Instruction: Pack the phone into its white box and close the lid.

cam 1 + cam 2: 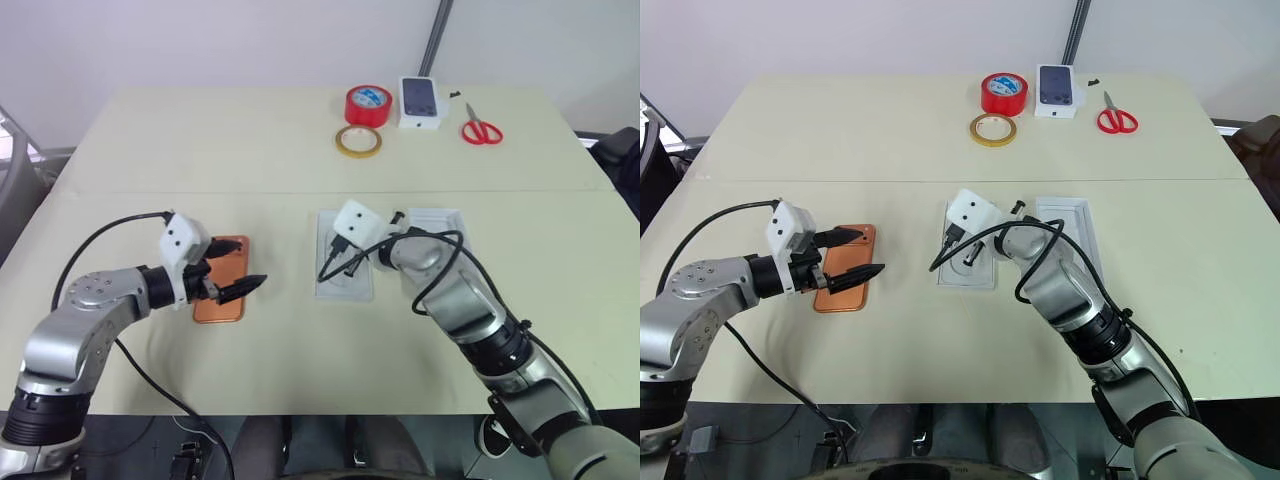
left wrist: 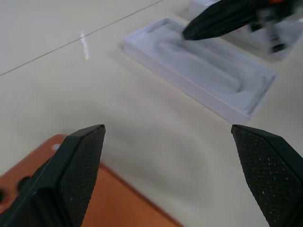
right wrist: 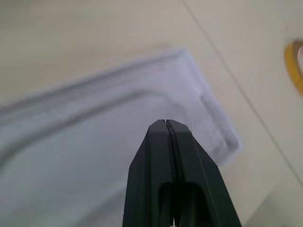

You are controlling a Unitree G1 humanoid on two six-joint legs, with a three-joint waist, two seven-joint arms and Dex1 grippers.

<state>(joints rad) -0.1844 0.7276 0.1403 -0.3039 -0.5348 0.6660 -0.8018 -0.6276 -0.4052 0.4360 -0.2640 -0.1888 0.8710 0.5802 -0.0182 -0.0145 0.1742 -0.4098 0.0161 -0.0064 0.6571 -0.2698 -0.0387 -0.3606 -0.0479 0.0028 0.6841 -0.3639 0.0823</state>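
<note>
- I count one flat copper-orange smartphone (image 1: 221, 279) lying on the table.
- I count two shallow white trays near the middle: one white insert with an oval recess (image 1: 343, 262) and one plain white rectangular tray with a raised rim (image 1: 437, 222).
- I count one small white box printed with a dark phone picture (image 1: 421, 102) at the far edge.
- I count two rolls of tape: one wide red roll (image 1: 369, 105) and one thin yellow roll (image 1: 358, 141).
- I count one pair of red-handled scissors (image 1: 480, 127).

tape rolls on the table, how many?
2, both at the far side of the table. The red tape roll stands left of the small printed box; the yellow tape roll lies flat just in front of the red one. None seem hidden.
</note>
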